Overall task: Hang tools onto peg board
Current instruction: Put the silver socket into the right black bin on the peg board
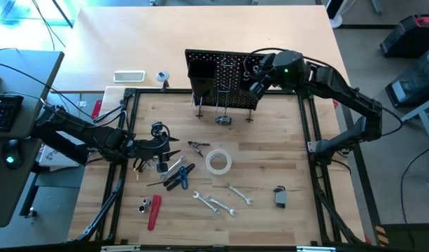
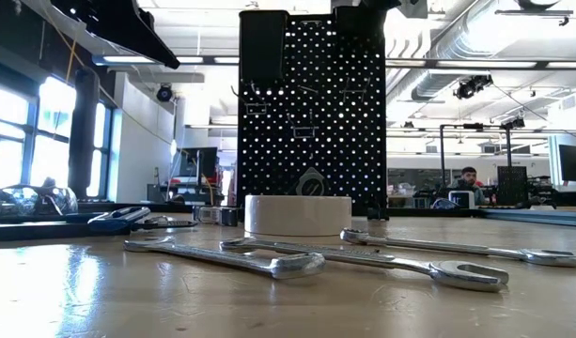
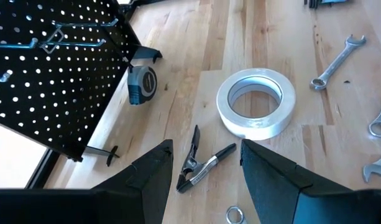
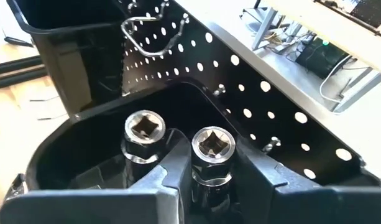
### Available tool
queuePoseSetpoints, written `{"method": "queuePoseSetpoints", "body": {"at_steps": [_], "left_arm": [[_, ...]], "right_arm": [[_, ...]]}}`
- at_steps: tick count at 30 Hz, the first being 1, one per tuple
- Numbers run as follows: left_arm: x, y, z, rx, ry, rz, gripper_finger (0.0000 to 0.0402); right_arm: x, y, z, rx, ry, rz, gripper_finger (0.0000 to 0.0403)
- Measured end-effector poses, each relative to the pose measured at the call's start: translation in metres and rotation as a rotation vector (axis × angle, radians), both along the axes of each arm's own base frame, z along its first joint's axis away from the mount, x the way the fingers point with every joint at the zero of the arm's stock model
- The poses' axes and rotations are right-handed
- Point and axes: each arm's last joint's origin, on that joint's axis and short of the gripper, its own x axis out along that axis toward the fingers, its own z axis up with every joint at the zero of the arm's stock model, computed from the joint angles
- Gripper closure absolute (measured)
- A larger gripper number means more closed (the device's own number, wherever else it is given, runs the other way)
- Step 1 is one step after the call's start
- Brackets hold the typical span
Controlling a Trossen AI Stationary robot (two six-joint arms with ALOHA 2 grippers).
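The black peg board [image 1: 221, 77] stands upright at the table's far middle, with wire hooks [image 4: 150, 31] and a black bin [image 4: 72, 143]. My right gripper [image 4: 213, 186] reaches into that bin [image 1: 252, 80], opening around a silver socket [image 4: 213, 149]. A second socket [image 4: 145, 134] stands beside it in the bin. My left gripper [image 3: 206, 171] hovers open at the table's left [image 1: 173, 145], above a small spring clamp [image 3: 202, 165]. On the table lie a white tape roll [image 1: 218, 162], blue-handled pliers [image 1: 179, 176], a red-handled tool [image 1: 154, 212], silver wrenches [image 1: 214, 203] and a tape measure [image 3: 142, 84]. My right gripper opens its two fingers around the socket's round wall [image 4: 210, 171], below the square-drive end, which faces the camera. The fingers slant down into the bin from the table's right. The socket stands about upright inside the bin; the fingers hide its lower end.
A dark small object [image 1: 280, 197] lies near the right front. More wrenches [image 2: 363, 255] lie in front of the tape roll [image 2: 297, 214]. A black frame [image 1: 308, 126] borders the wooden work area. A white box [image 1: 129, 75] sits beyond the frame at the far left.
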Motion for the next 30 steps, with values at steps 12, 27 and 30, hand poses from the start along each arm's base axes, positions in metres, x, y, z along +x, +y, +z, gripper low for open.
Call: {"method": "queuePoseSetpoints", "body": {"at_steps": [12,27,30], "left_arm": [[0.0000,0.0000,0.0000,-0.001,0.000,-0.001,0.0220],[0.0000,0.0001,-0.0001,-0.001,0.001,-0.001,0.0220],[0.0000,0.0001,-0.0001,-0.001,0.001,-0.001,0.0220]], "right_arm": [[-0.0023,-0.0022,-0.0013,0.006,0.016,-0.015,0.0310],[-0.0030,-0.0021,-0.0021,0.003,0.031,-0.020,0.0284],[-0.0032,-0.0021,-0.0018,0.002,0.028,-0.023,0.0262]]}}
